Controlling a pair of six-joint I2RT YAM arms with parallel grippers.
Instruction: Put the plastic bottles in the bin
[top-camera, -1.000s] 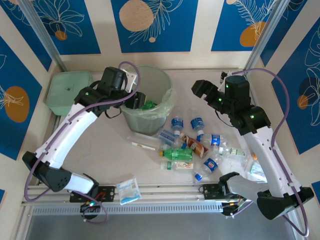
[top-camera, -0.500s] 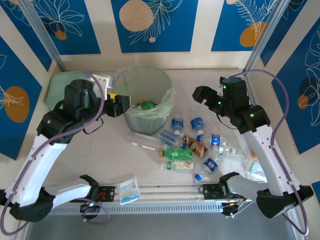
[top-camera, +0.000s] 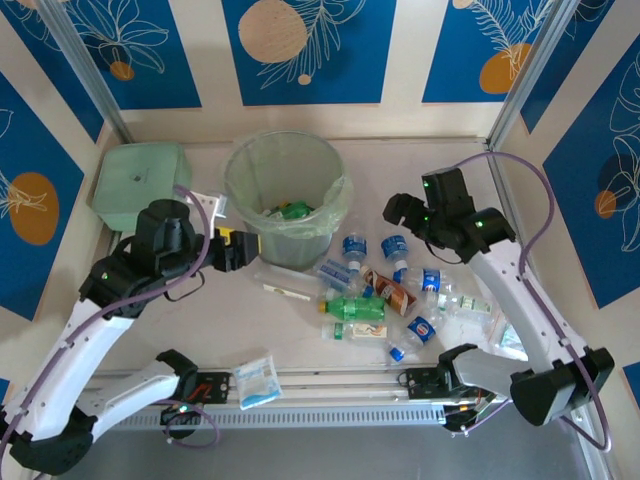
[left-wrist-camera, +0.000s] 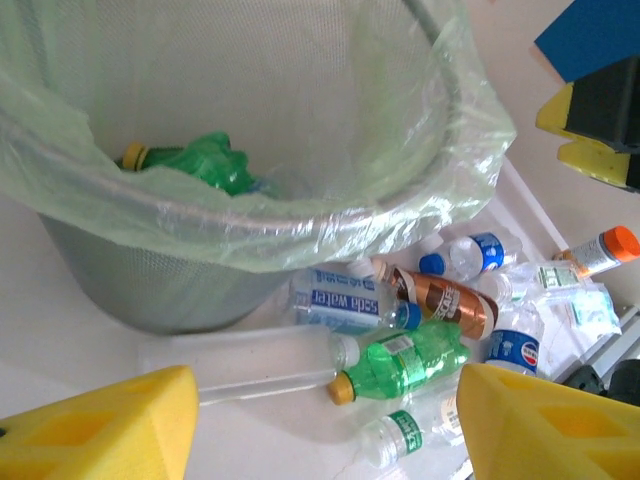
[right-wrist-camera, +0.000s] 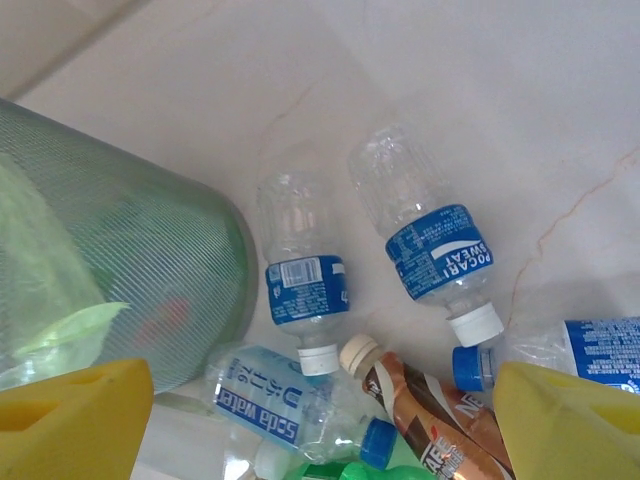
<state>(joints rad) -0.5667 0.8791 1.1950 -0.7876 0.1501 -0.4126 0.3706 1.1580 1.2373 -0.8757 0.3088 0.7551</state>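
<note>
Here both claws gape wide and empty: the left gripper (top-camera: 238, 250) beside the bin (top-camera: 238, 170), the right gripper (top-camera: 400, 210) over the plastic bottles (top-camera: 357, 308) strewn on the table (top-camera: 215, 320). 1 green bottle (left-wrist-camera: 200, 165) lies inside the bin.

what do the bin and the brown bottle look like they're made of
Bin: seemingly grey metal, fine mesh-like texture on its wall; a thin, crinkled translucent pale-green film liner drapes over the rim. Brown bottle: probably plastic, under a glossy coppery label.
</note>
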